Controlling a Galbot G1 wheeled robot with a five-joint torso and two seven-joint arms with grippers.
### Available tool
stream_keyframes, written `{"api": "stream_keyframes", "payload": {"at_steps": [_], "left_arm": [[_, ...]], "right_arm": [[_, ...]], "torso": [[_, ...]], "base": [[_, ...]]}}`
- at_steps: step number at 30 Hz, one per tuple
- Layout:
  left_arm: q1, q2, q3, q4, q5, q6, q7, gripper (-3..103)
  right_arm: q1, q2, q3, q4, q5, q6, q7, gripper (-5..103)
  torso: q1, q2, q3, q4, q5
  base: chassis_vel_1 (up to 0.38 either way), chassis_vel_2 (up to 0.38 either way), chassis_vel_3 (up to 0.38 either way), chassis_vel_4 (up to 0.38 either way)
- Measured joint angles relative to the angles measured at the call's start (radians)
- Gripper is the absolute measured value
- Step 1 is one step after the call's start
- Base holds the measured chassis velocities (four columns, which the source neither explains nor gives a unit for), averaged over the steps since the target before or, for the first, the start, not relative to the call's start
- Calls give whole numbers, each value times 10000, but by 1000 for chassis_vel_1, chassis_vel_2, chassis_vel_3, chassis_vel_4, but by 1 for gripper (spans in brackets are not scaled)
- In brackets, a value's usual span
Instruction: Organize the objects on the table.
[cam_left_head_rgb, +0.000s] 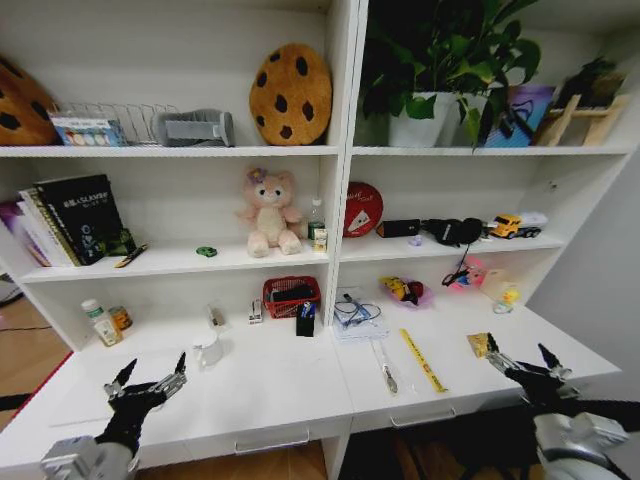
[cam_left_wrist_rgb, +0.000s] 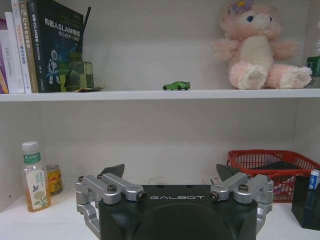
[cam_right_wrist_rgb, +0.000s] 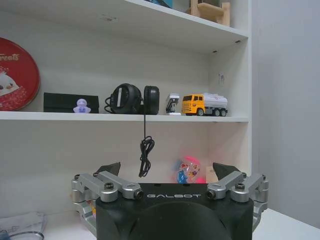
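Both the left gripper (cam_left_head_rgb: 150, 385) and right gripper (cam_left_head_rgb: 522, 359) hover wide open and empty over the table (cam_left_head_rgb: 280, 385) front edge, while the light, slippery juice bottle (cam_left_head_rgb: 100, 322) at back left likely warrants a mid-body grasp.

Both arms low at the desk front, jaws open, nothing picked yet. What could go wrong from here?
1. The left gripper sits just short of the white cup; reaching past it could tip the cup.
2. The pen and yellow ruler lie flat on the white desk, so they are probably hard to pinch and may skid.
3. The right gripper hovers by the desk's right front corner, next to a small tan item that a sweep could knock off.
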Motion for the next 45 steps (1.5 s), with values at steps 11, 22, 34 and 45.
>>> {"api": "stream_keyframes", "payload": {"at_steps": [11,22,34,45], "left_arm": [[0,0,0,0,0,0,-1,100],[1,-2,2,-1,-1,0,3,100],[0,1,-3,-1,0,0,1,100],[0,0,-1,-1,0,0,-4,100]], "right_arm": [[173,-170,-66,-313,-197,114,-174,100],[1305,-927,-743,-949,-425,-1077,-881,100],[4050,-1810,-2322,-1905,1880,-4061,-384,100],[6651,-2257,-5270,-3921,2909,-4886,497,100]], "torso": [[-1,1,-1,-1,1],[-4,3,-2,-1,-1],[2,-1,1,5,3],[0,0,0,0,1]], "base": [[-231,-209,209,217],[-200,-226,210,214],[10,35,-33,-31],[-3,-9,1,3]]}}
